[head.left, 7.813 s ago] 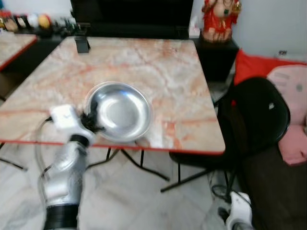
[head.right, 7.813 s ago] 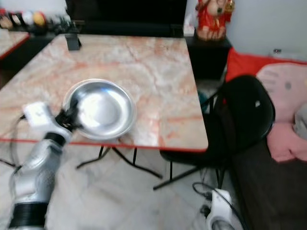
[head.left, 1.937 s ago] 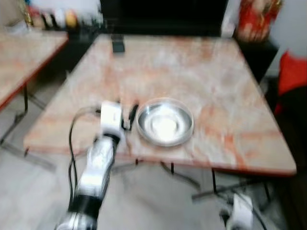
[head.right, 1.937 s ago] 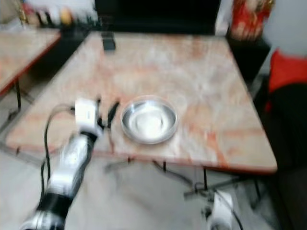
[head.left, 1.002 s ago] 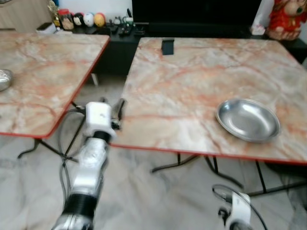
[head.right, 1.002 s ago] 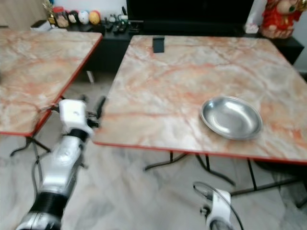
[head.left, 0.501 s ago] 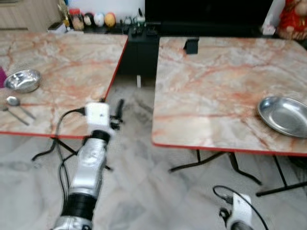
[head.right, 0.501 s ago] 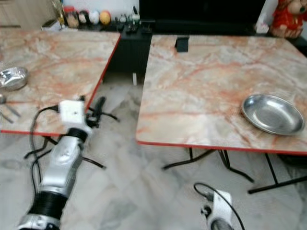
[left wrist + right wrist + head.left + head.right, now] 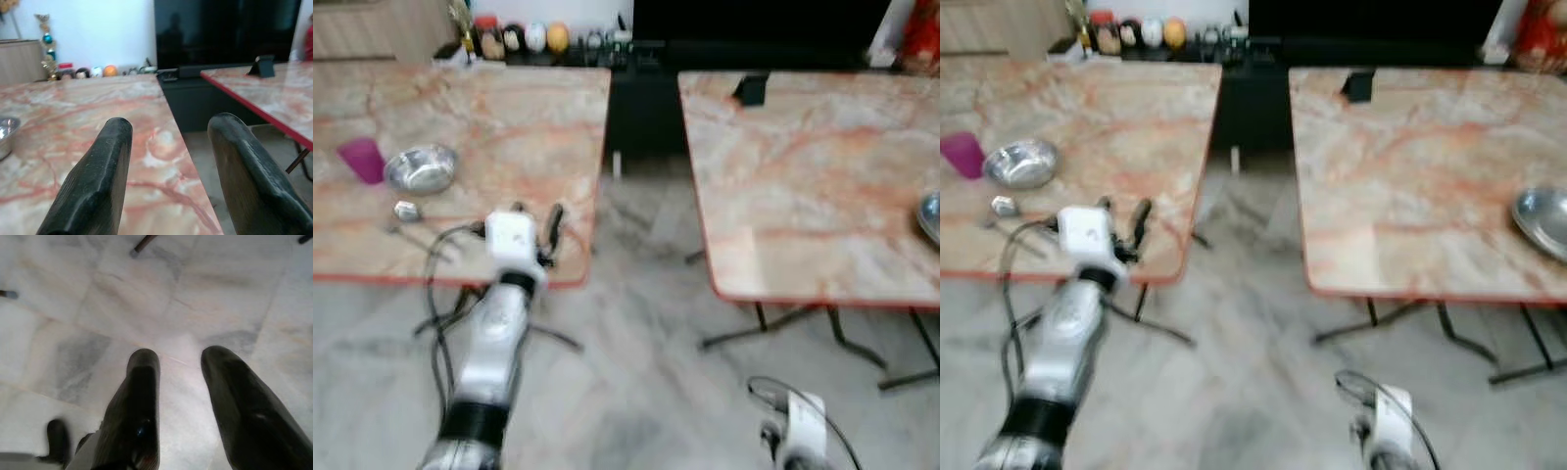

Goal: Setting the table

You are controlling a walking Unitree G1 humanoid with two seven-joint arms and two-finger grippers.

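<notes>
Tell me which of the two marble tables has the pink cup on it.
The table on the robot's left. The pink cup stands there beside a small steel bowl and a spoon; the right table carries a steel plate instead.

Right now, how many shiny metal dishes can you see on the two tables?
2. A small steel bowl sits on the left table beside a purple cup. A wider steel dish lies at the right table's far right, cut off by the frame; more may lie beyond view.

Two marble-patterned, red-edged tables, the left table (image 9: 509, 127) and the right table (image 9: 803, 186), stand apart on a pale grey-veined marble floor (image 9: 636, 382). A black cabinet (image 9: 646, 108) stands behind, against a white wall (image 9: 98, 34).
</notes>
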